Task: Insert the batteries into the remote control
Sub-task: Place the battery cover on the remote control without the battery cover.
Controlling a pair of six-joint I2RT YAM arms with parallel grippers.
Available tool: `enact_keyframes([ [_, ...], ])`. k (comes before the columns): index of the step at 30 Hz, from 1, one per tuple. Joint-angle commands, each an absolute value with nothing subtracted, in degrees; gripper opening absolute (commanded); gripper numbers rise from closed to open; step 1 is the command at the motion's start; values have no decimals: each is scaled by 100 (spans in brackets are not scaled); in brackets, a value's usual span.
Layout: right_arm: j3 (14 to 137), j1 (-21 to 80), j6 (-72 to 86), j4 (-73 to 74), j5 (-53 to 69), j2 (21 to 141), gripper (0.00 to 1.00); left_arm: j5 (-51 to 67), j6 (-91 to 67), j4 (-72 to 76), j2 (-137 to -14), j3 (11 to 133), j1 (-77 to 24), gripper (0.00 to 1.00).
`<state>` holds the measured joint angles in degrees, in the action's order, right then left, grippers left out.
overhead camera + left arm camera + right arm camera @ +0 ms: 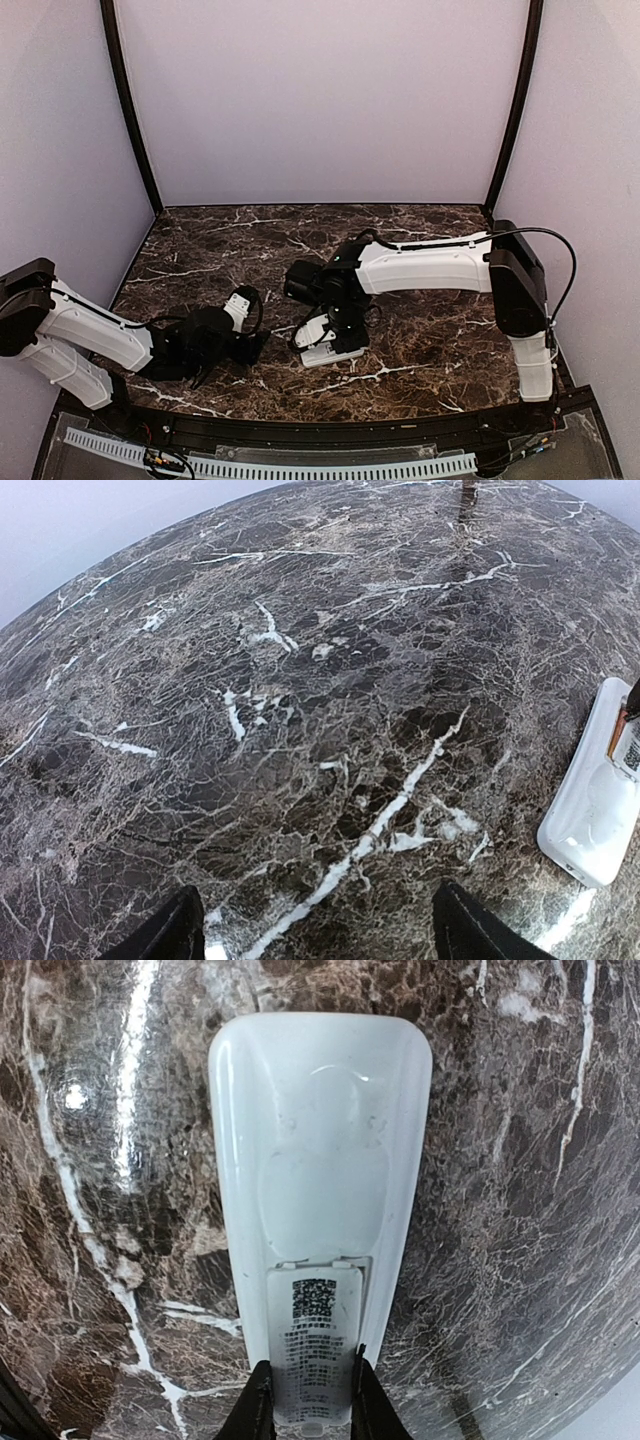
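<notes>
The white remote control [320, 1130] lies back side up on the marble table, and it also shows in the top view [330, 352]. My right gripper [309, 1372] stands over its near end, shut on the small flat white cover [315, 1325] with a printed code label. The cover lies over the battery bay, with its far edge at the bay's rim. The batteries are hidden. My left gripper [320, 930] is open and empty over bare marble, left of the remote [595, 810]. A thin orange strip [617, 732] shows at the bay's edge there.
The dark marble table [420, 340] is walled by pale panels at the back and sides. The left arm [90, 335] lies low at the front left. The right arm [430, 265] reaches across from the right. A cable rail [300, 465] runs along the front edge.
</notes>
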<state>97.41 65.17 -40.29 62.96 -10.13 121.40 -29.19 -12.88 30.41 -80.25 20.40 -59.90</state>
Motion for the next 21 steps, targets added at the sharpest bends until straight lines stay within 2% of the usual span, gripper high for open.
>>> enact_keyframes([
  [1, 9853, 6524, -4065, 6353, -976, 12197, 15, -2922, -1266, 3150, -8045, 1951, -5999, 78],
  [21, 9742, 6478, -4039, 6465, -927, 12186, 14, -2893, -1171, 3104, -8115, 2002, -5994, 78],
])
